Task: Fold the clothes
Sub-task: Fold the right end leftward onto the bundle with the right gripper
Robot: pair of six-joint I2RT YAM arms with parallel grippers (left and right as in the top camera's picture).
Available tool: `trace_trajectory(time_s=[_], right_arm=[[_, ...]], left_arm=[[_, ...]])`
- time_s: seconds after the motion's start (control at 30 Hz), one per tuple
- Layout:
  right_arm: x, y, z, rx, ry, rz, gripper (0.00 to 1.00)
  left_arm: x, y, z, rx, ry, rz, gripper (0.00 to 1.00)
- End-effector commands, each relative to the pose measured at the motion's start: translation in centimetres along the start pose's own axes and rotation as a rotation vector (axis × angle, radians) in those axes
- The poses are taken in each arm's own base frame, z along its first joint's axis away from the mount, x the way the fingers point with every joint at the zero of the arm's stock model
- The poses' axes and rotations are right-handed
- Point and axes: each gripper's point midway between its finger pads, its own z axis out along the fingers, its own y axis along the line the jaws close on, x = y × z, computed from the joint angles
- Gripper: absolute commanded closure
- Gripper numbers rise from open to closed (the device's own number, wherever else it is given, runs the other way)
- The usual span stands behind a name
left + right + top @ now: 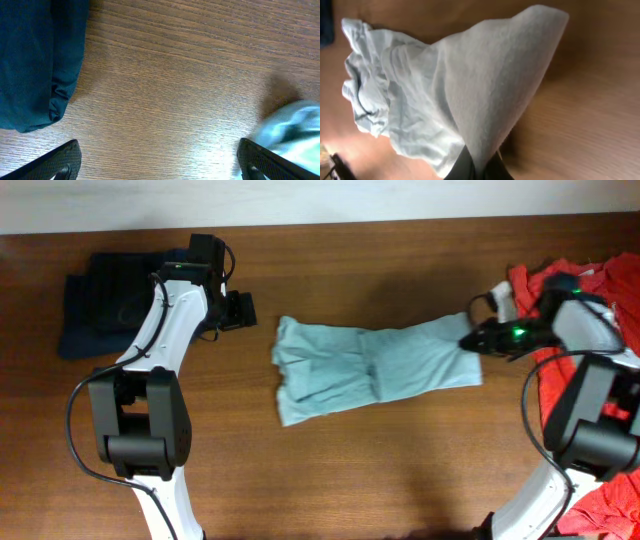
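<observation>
A pale grey-blue T-shirt (370, 367) lies stretched across the middle of the table, bunched at its left end. My right gripper (476, 340) is shut on its right edge; in the right wrist view the cloth (485, 90) rises in a peak out of the pinched jaws. My left gripper (240, 311) hangs open just left of the shirt, above bare wood, with nothing between its fingers (60, 162). A blurred bit of the pale shirt (295, 127) shows by its right finger. A folded dark navy piece (105, 300) lies at the far left.
A heap of red-orange cloth (600, 290) lies at the right edge, under and behind my right arm, and runs down to the front right corner (610, 505). The navy piece (35, 60) fills the left of the left wrist view.
</observation>
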Motion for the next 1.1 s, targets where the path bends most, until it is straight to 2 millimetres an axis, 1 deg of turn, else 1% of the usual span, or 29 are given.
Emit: trace_trajectory(time_s=[0.0,0.1,0.23,0.33,0.37,0.47,0.63,0.8,0.87,0.9,0.93,1.07], right_arm=[[-0.1,-3.7,-3.7,0.148,0.001,0.056,0.96],[-0.1,-4.9,-6.1,0.206,0.002,0.092,0.96],[-0.8,-5.7,-9.3,0.288,-0.008,0.13,0.96],[-1.4,-5.3,-11.1,0.321,-0.011,0.123,0.96],[-1.7,-4.8,-11.5,0.324,-0.012,0.117,0.96],[-2.3,-3.5,-12.1,0.324,-0.01,0.098,0.96],[-2.6,-1.0,-11.1,0.308,0.033,0.056,0.96],[-2.6,1.8,-9.6,0.36,0.124,-0.026,0.96],[-2.8,3.4,-8.8,0.368,0.152,-0.073,0.96],[-2.9,4.7,-8.0,0.36,0.167,-0.107,0.96],[-2.9,5.7,-7.4,0.356,0.181,-0.132,0.96],[-2.5,8.4,-5.3,0.384,0.249,-0.223,0.96]], left_arm=[[-0.8,-0.2,-1.2,0.014,-0.033,0.0,0.01],[-0.8,-0.2,-1.2,0.014,-0.033,0.0,0.01],[-0.8,-0.2,-1.2,0.014,-0.033,0.0,0.01],[-0.8,-0.2,-1.2,0.014,-0.033,0.0,0.01],[-0.8,-0.2,-1.2,0.014,-0.033,0.0,0.01],[-0.8,-0.2,-1.2,0.014,-0.033,0.0,0.01],[-0.8,-0.2,-1.2,0.013,-0.033,-0.001,0.01],[-0.8,-0.2,-1.2,0.014,-0.033,0.0,0.01],[-0.8,-0.2,-1.2,0.014,-0.033,0.0,0.01],[-0.8,-0.2,-1.2,0.014,-0.033,0.0,0.01],[-0.8,-0.2,-1.2,0.014,-0.033,0.0,0.01],[-0.8,-0.2,-1.2,0.014,-0.033,0.0,0.01]])
